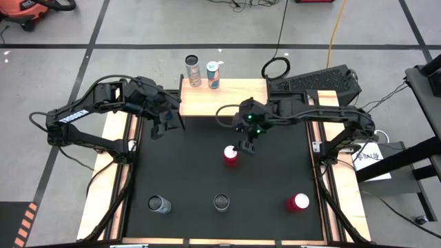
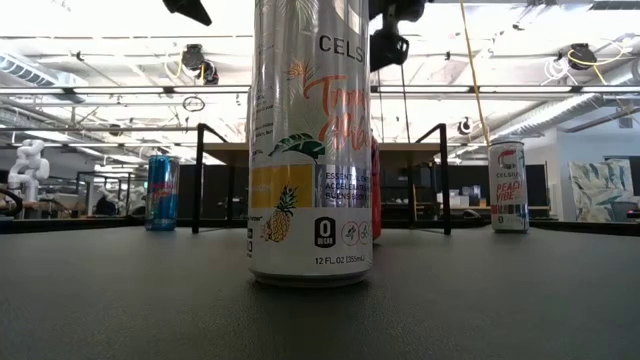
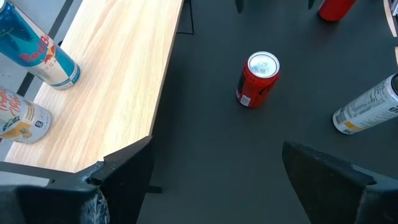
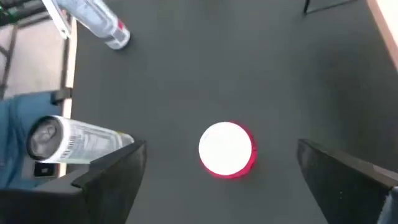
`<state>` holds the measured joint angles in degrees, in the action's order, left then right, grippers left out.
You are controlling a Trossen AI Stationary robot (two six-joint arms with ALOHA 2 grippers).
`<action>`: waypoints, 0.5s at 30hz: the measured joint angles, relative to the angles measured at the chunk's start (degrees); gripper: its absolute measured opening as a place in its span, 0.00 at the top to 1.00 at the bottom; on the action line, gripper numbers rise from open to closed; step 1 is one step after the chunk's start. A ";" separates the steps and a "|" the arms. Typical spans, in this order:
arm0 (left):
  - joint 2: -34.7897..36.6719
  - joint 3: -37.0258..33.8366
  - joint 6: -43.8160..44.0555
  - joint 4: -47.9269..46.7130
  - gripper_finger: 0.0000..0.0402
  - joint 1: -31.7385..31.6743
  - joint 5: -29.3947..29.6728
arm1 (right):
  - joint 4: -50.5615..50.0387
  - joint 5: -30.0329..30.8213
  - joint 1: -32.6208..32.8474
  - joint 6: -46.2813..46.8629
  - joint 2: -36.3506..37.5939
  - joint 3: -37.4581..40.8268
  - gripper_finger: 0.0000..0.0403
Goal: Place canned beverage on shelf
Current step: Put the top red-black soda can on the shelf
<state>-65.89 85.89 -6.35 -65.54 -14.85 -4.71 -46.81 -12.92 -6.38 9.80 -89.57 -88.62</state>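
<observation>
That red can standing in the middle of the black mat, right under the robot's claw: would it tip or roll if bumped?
The red can stands upright and tall on a narrow base, so a high nudge would probably tip it. Being round, it would likely roll afterwards. Its smooth wall may be slippery for the open right tool above it.

Overhead looks straight down; low sits table-level behind near can [image 2: 310, 140]; wrists both see red can [image 4: 226, 150].

Two cans [image 3: 31, 81] stand on the shelf [image 3: 118, 81]; a red can [image 3: 257, 79] (upright) on the mat [image 3: 249, 155].
</observation>
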 joint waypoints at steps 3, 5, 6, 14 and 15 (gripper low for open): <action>0.00 0.00 -0.02 -0.24 0.13 0.00 0.00 | -1.04 3.93 1.42 -0.24 -1.45 0.00 0.02; 0.00 0.00 -0.02 -0.32 0.13 0.00 0.00 | -1.39 5.57 2.10 -0.88 -2.49 0.00 0.02; 0.00 0.00 -0.02 -0.47 0.13 0.00 0.00 | -2.09 5.64 2.43 -1.12 -2.94 0.00 0.02; 0.00 0.00 -0.02 -1.66 0.13 0.00 -0.02 | -2.86 9.86 4.91 -1.97 -7.52 0.00 0.02; 0.00 0.00 -0.02 -1.64 0.13 0.00 0.00 | -2.95 10.76 5.04 -1.98 -8.04 0.00 0.02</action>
<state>-65.89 85.89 -6.37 -67.18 -14.85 -4.71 -49.76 -2.16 -1.35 7.83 -97.61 -88.62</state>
